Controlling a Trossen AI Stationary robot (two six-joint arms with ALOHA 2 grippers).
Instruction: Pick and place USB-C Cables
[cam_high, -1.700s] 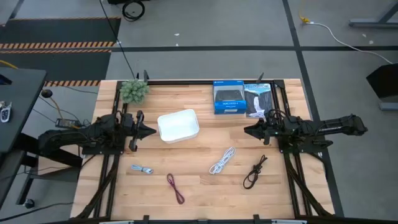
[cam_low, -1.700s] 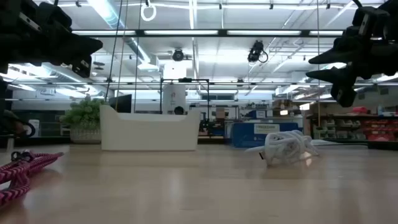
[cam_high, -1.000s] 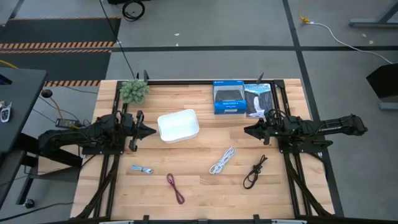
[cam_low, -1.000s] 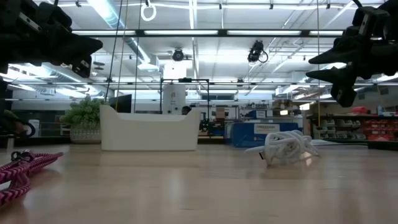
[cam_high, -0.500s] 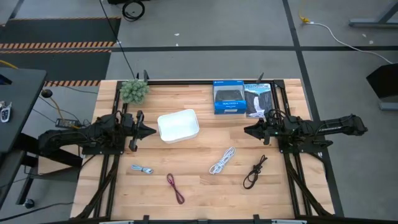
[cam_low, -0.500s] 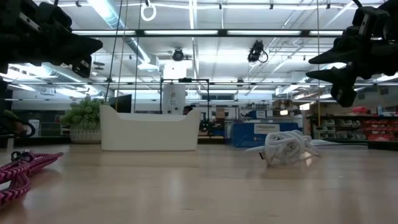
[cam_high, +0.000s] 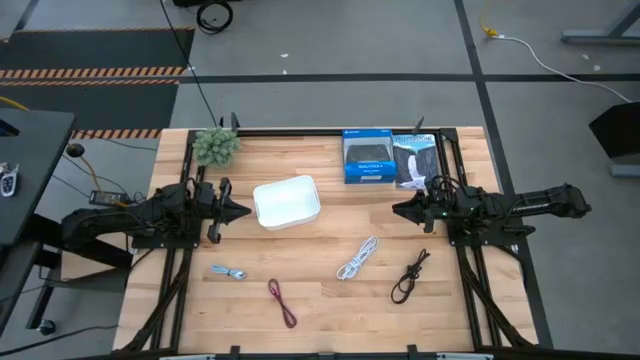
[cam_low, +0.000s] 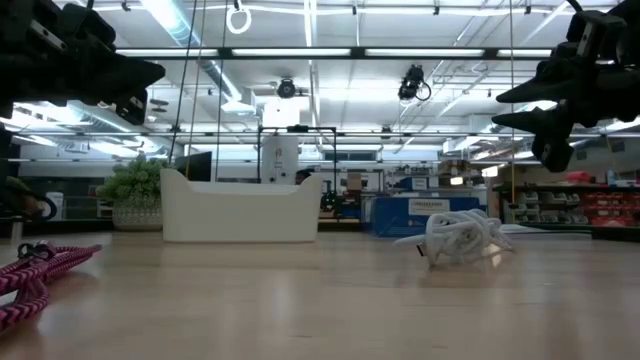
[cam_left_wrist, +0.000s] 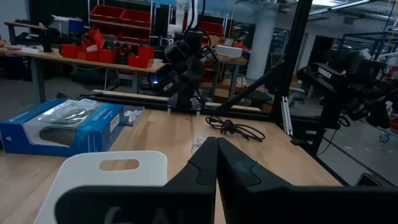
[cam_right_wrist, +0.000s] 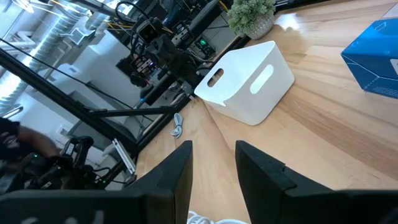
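The table (cam_high: 330, 230) is pale wood in planks, smooth with a soft sheen that mirrors the ceiling lights in the low view. The tray (cam_high: 287, 202) looks like smooth white plastic, matt to faintly satin. The boxes (cam_high: 367, 157) seem to be printed blue card with a glossy clear window. The maroon cable (cam_high: 282, 302) shows a braided, cloth-like jacket, pink flecked with dark; the white cable (cam_high: 356, 259) looks smooth and rubbery; the black cable (cam_high: 408, 276) is matt; the grey cable (cam_high: 229, 272) has a dull silvery look. The arms and frame are matt black. The plant (cam_high: 216, 146) looks fuzzy and artificial.
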